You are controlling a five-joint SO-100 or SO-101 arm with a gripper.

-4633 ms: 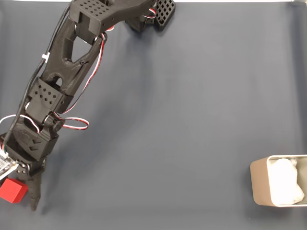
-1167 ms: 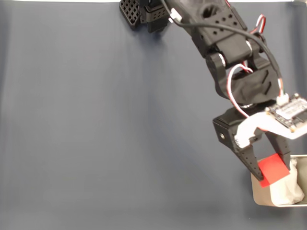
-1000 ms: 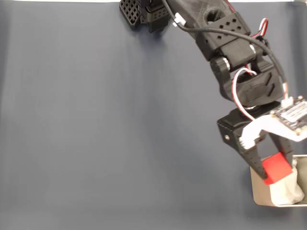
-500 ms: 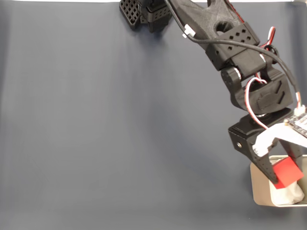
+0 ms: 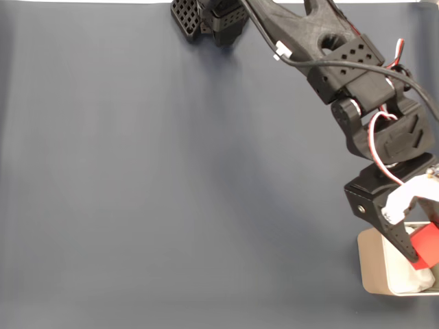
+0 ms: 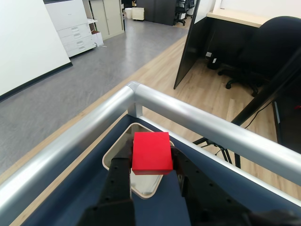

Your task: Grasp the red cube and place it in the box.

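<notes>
The red cube [image 5: 429, 247] hangs above the box [image 5: 371, 266] at the lower right edge of the fixed view, with my gripper [image 5: 424, 251] shut on it. White wadding [image 5: 413, 277] shows inside the box under the cube. In the wrist view the red cube [image 6: 151, 151] sits between the two black fingers [image 6: 119, 173], held over the beige box [image 6: 114, 154] near the table's corner. The cube hides much of the box's inside in both views.
The black arm [image 5: 343, 75] reaches from its base [image 5: 206, 17] at the top down to the lower right across a dark blue mat [image 5: 171, 192]. In the wrist view a silver rail [image 6: 197, 117] borders the table corner just past the box.
The arm has swung from the mat's lower left to the lower right carrying the cube. Over the last second it moved slightly further right, keeping the cube over the box.
</notes>
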